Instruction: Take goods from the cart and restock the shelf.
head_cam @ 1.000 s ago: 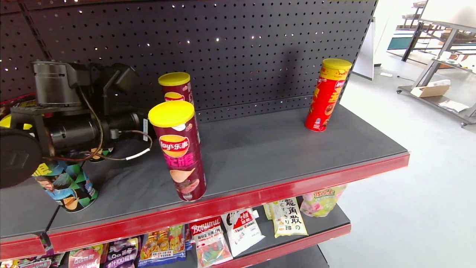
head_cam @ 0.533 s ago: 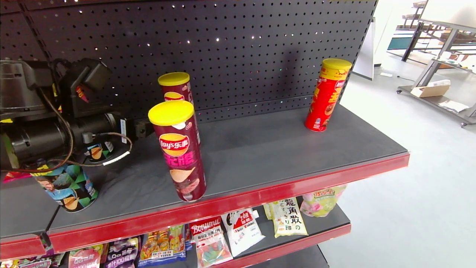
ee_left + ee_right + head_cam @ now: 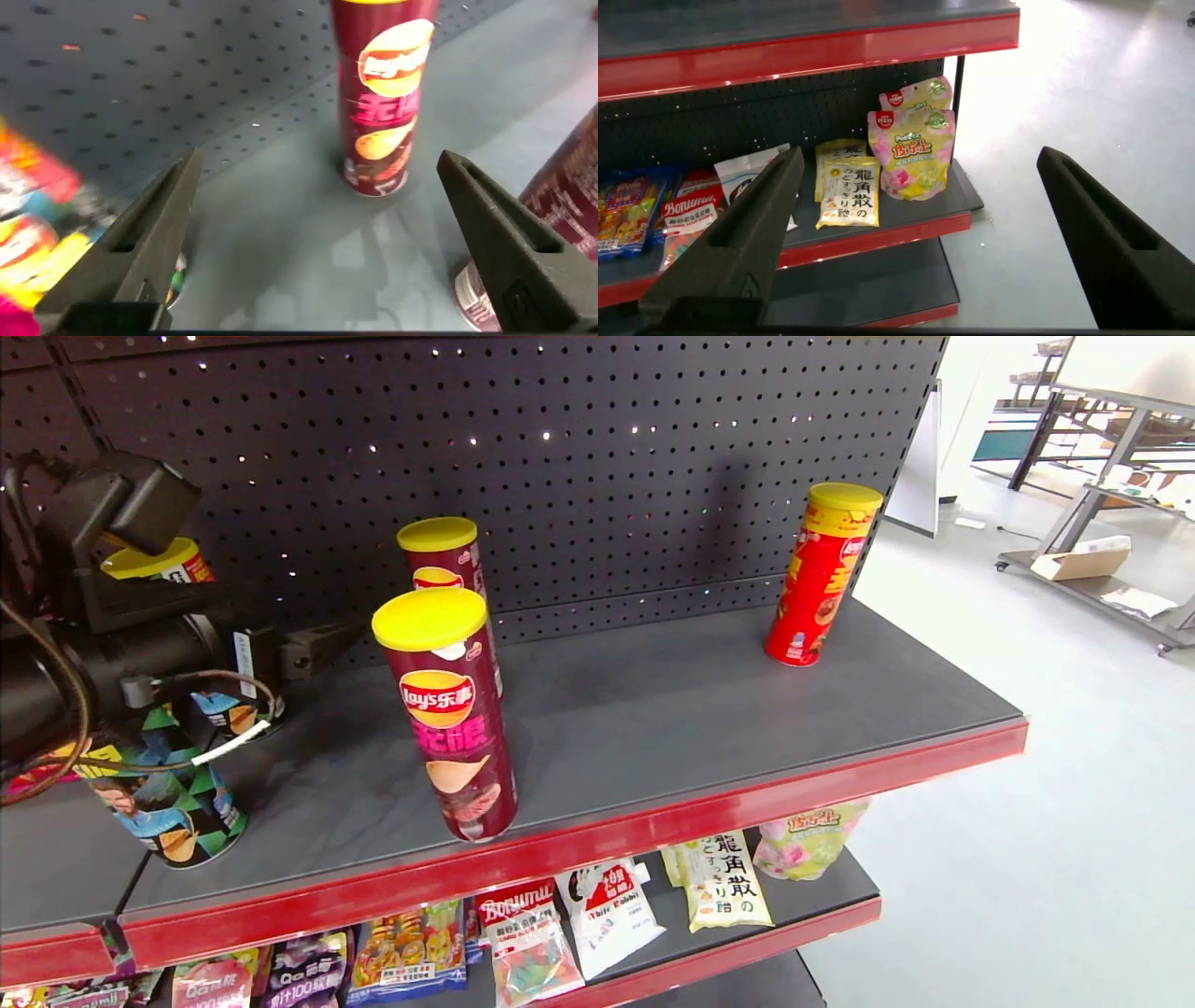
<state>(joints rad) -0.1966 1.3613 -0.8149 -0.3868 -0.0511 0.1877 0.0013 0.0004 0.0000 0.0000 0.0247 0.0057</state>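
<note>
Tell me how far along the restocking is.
Done: a front maroon can, a back maroon can and a red can stand on the top shelf. In hand: nothing; the left gripper and right gripper are open and empty. Left: the top shelf has bare space, so more trips seem likely.

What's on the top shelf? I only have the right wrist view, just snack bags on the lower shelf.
Observer: Head view has two maroon chip cans with yellow lids upright on the top shelf: the front maroon can near the front edge, the rear maroon can by the pegboard.
Operator: Anything further right?
Observer: One red can, upright near the back at the right end, apart from the maroon pair.
Operator: Left gripper carrying stock?
Observer: No. The left gripper is open and empty over the shelf, pointing toward the rear maroon can.
</note>
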